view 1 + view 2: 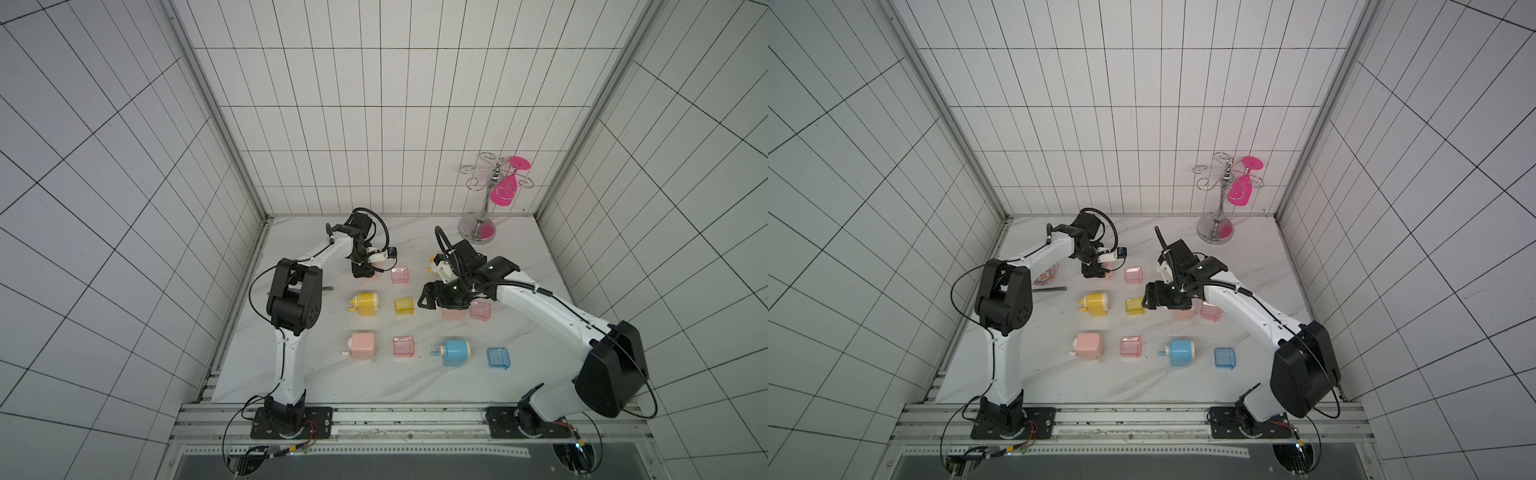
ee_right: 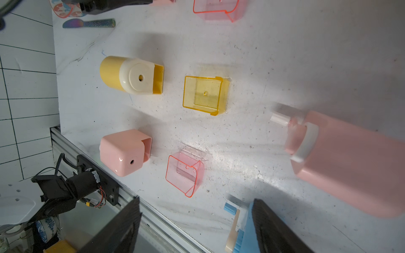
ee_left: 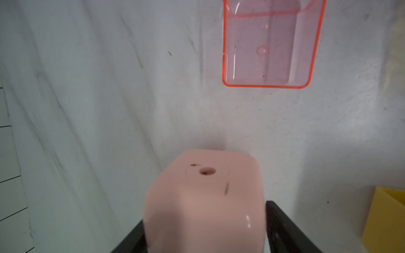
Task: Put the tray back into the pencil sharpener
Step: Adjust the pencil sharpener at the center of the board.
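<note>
Table: white marble table (image 1: 415, 382), tiled walls around.
Left gripper (image 1: 365, 272): far left, jaws on both sides of pink sharpener (image 3: 203, 197); cannot tell if squeezing.
Right gripper (image 1: 428, 297): jaws spread wide, empty.
Pink tray (image 3: 267, 43): just right of that sharpener, not inside yet.
Left to do: everything.

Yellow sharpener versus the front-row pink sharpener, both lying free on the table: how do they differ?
The yellow sharpener is round-backed; the front-row pink sharpener is boxy. The yellow sharpener's pencil-hole face is a white plate; the front-row pink sharpener's matches its body. Shared: both rest on the table, slots empty, each with its own-colour tray (yellow tray, pink tray) lying apart beside it.
</note>
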Controlling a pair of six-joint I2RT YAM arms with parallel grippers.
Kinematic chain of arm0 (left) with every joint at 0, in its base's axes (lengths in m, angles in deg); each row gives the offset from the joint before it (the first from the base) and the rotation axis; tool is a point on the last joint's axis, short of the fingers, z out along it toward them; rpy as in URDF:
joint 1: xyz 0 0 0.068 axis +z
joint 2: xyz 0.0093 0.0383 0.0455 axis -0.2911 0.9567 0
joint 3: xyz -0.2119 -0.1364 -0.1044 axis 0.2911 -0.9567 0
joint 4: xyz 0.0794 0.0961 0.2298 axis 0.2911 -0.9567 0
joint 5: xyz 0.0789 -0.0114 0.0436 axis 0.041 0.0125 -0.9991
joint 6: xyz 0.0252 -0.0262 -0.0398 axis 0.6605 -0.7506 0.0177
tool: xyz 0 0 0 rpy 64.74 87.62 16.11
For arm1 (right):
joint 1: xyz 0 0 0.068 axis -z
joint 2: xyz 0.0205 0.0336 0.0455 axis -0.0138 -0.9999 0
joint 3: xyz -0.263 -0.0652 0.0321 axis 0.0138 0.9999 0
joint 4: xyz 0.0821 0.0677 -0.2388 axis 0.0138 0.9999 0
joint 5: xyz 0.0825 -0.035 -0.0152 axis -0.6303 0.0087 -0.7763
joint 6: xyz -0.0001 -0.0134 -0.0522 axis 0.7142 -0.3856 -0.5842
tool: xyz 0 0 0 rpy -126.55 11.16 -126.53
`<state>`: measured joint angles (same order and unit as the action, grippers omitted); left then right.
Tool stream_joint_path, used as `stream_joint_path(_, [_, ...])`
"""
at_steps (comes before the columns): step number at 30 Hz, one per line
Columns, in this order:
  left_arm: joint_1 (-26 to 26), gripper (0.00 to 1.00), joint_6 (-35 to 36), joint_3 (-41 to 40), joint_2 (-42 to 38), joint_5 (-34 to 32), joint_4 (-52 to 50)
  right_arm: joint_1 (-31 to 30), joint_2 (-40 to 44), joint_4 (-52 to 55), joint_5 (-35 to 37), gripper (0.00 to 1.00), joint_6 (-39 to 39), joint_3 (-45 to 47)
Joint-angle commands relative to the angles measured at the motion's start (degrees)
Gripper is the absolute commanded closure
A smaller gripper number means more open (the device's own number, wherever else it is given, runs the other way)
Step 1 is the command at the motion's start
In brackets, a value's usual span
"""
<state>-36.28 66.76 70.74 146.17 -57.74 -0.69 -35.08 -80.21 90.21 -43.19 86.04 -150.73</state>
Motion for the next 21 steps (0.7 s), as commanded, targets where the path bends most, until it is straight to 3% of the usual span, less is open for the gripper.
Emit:
stream_joint_path(1, [0.19,0.15,1.25,1.43,1.02,1.60,0.67,-0.63,-2.51,1.61,2.69,0.19,1.25,-4.84])
stream_joint_path(4, [0.26,0.02,1.09,1.52,0.60,1.35,1.13,-0.54,-5.43,3.12,5.42,0.19,3.24,-8.72])
stream_joint_path(14, [1.11,0.02,-0.78,0.41,-5.55,2.18,3.23,-0.50,-17.56,14.28,15.35,0.16,12.38,-26.93])
stream_joint_path(21, [3.21,0.02,-1.17,-5.98,-12.54,4.55,6.65,-0.49,-23.16,15.16,17.77,0.22,13.71,-33.15])
